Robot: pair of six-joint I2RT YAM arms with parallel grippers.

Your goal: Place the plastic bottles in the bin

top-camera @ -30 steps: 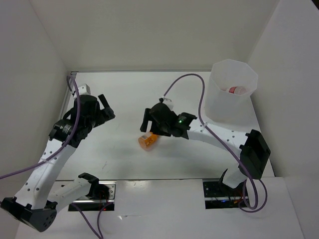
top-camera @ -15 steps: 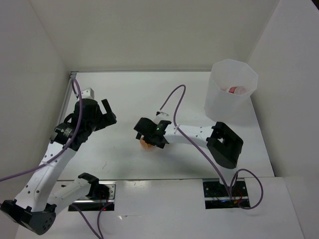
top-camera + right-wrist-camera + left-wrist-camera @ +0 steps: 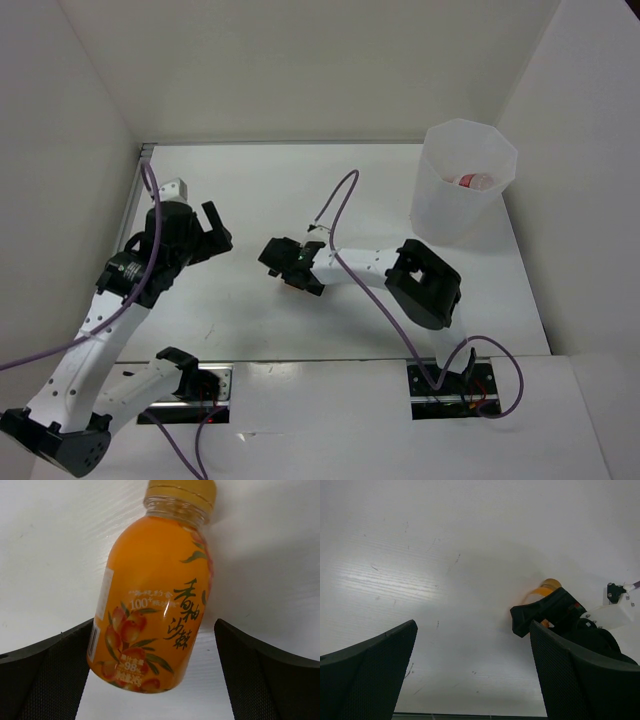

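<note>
The right claw [image 3: 283,265] stood open, low over the worktop [image 3: 260,190] near its centre, with the right arm stretched out to the left across the surface. In the right wrist view, the orange bottle [image 3: 155,605] lay on its side on the worktop between the two fingers [image 3: 45,675] of the right claw [image 3: 155,625]. Its yellow cap [image 3: 181,490] pointed away from the wrist. The left finger sat just beside the bottle's lower wall, and a narrow strip of worktop showed between the bottle and the right finger. It could not be told whether either finger touched the bottle. In the top view, only a small part of the orange bottle [image 3: 293,284] showed beneath the claw. The bin [image 3: 440,215] stood upright at the far right corner of the worktop, well apart from the orange bottle. A red-labelled bottle [image 3: 472,181] lay inside it, seen through the open top. The left claw [image 3: 215,228] was on the left side of the worktop, apart from the right claw, its jaws spread wide with nothing between them. In the left wrist view, bare worktop showed between the fingers of the left claw [image 3: 472,625]. The right claw [image 3: 545,612] and the orange bottle [image 3: 547,587] appeared beyond them to the right.
</note>
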